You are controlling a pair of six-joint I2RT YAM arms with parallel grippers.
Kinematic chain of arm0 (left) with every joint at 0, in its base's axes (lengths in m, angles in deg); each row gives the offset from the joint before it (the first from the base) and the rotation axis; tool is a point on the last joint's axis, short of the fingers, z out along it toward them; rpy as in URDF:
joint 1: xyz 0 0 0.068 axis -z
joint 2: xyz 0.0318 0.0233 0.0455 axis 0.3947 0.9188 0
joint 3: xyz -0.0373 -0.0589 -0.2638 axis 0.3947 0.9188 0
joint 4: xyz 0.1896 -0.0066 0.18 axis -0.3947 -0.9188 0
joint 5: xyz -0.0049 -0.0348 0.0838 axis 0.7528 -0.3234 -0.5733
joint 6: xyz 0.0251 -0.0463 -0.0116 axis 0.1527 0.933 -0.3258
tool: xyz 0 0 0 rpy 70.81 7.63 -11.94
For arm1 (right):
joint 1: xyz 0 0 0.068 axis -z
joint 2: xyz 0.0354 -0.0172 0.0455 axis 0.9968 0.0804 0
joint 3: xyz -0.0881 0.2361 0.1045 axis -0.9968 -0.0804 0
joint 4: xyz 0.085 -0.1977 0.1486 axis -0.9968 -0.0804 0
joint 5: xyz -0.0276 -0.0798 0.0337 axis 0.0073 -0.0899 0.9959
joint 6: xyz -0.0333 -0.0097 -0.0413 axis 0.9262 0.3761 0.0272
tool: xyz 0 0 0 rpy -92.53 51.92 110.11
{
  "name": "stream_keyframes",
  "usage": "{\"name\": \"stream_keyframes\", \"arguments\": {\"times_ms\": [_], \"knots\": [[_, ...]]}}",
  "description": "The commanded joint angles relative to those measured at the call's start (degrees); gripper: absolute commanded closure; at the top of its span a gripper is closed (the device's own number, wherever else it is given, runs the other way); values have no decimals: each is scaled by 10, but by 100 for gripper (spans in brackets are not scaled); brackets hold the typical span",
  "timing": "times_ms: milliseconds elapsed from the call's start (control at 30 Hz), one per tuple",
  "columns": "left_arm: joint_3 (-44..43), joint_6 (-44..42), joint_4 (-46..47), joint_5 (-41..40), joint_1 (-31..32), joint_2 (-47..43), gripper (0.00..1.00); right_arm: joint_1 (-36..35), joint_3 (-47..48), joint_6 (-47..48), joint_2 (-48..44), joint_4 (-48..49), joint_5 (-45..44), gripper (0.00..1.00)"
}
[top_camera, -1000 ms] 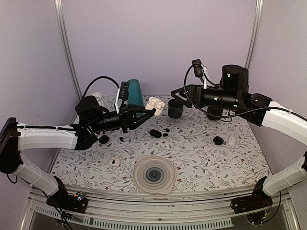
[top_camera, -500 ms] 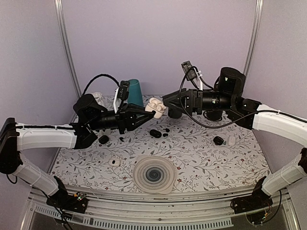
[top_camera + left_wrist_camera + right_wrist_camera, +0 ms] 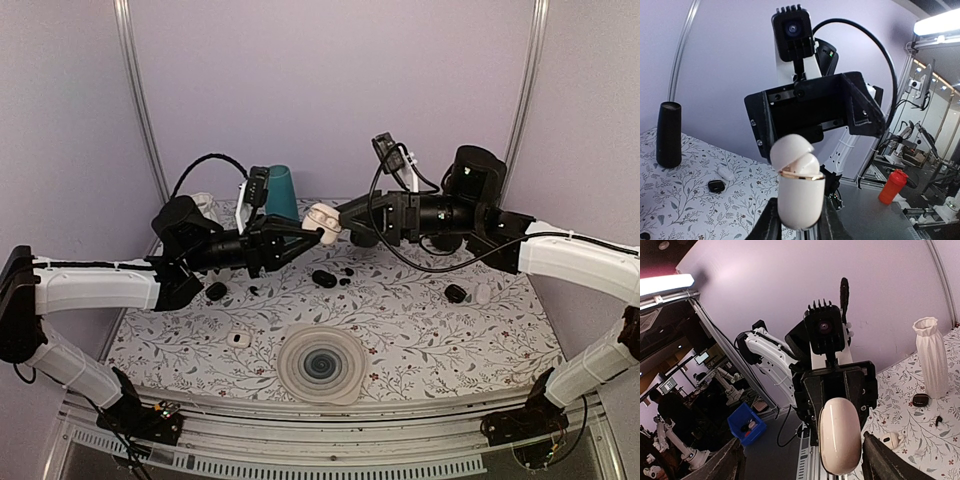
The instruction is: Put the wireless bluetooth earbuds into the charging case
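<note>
The left gripper is clamped on the lower half of the white charging case, raised with its lid ajar. Just ahead, the right gripper faces the case, jaws spread and empty. The earbuds sit in the case. A hard push on the lid could twist the case out of the clamp.
</note>
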Motion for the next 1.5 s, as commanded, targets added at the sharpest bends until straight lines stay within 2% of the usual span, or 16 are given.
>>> {"name": "stream_keyframes", "arguments": {"times_ms": [0, 233, 333, 467, 767, 1467], "knots": [[-9, 10, 5, -26, -7, 0, 100, -9, -6, -5, -6, 22, 17, 20], [-12, 12, -3, -34, -7, 2, 100, -11, -8, 12, -14, -5, -19, 24], [-12, 14, -3, -34, -6, 2, 100, -11, -13, 33, -26, -32, -72, 32], [-14, 21, -2, -35, -6, 4, 100, -14, -27, 54, -37, -38, -117, 38], [-32, 98, 25, -32, -6, 25, 100, -38, -37, 101, -47, -38, -190, 44], [-42, 138, 22, -37, -6, 39, 100, -40, -40, 68, -33, -1, -181, 70]]}}
